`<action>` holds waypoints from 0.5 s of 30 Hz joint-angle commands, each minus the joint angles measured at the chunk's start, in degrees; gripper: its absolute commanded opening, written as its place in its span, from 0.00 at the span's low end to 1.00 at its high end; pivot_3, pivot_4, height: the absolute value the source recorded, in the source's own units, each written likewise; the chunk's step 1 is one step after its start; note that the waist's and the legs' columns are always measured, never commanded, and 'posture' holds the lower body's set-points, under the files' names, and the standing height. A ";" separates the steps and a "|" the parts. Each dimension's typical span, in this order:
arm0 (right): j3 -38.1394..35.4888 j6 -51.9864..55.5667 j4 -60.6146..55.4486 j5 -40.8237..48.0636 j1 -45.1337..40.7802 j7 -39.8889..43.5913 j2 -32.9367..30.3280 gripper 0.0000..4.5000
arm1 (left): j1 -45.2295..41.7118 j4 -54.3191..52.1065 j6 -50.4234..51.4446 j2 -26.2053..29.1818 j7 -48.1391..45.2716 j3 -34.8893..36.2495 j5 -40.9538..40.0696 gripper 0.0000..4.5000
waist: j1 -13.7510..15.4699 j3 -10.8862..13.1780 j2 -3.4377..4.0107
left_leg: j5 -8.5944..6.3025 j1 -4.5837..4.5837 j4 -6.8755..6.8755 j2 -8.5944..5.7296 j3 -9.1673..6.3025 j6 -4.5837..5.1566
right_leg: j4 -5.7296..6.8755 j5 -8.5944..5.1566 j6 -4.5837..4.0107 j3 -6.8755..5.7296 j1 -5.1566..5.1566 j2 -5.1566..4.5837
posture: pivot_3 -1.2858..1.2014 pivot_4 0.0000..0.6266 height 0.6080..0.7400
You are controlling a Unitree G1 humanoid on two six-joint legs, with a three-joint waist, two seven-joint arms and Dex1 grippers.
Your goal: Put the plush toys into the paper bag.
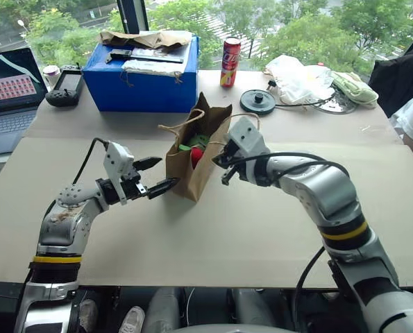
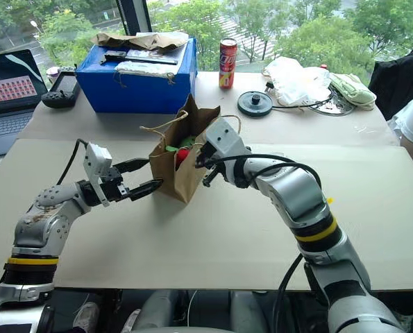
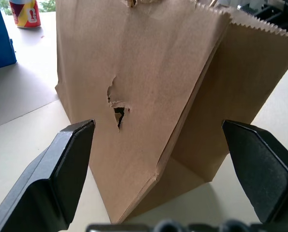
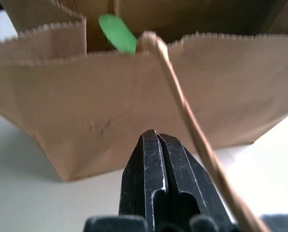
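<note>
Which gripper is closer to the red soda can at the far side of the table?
Right. The right gripper, shut, is at the paper bag's rim, nearer the red soda can. The left gripper, open, is beside the bag's lower wall, farther away.

table (image 1: 213, 229) | on it: paper bag (image 1: 192, 166), blue box (image 1: 142, 83), can (image 1: 230, 62), laptop (image 1: 8, 97), perhaps a controller (image 1: 66, 87)

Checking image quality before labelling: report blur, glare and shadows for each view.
Right wrist view: the paper bag is soft, its cord handle smeared, the shut right gripper sharper. Left wrist view: crisp, the bag's tear clear. Eye views: even daylight, faint shadows on the table, no glare.
</note>
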 commanded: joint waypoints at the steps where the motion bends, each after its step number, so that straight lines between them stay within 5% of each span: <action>1: -0.32 -0.08 -0.39 -0.67 -2.37 -0.83 2.56 0.01 | 0.67 -3.20 -2.20 -0.62 1.16 -0.38 1.11 1.00 | 0.07 0.00 0.00 | 0.00 -0.01 0.00 0.00 0.00 0.00 | 0.00 0.00 0.00 -0.01 0.00 -0.02 | 0.52 0.24 0.99; 15: -1.01 0.92 4.22 -2.67 -5.07 -3.05 9.12 0.01 | 4.10 -10.52 -5.51 -6.60 14.98 -1.75 8.90 1.00 | 0.00 0.00 0.00 | 0.00 0.02 0.01 0.00 -0.02 0.00 | 0.08 0.00 0.00 -0.03 0.00 -0.05 | 0.52 0.24 0.99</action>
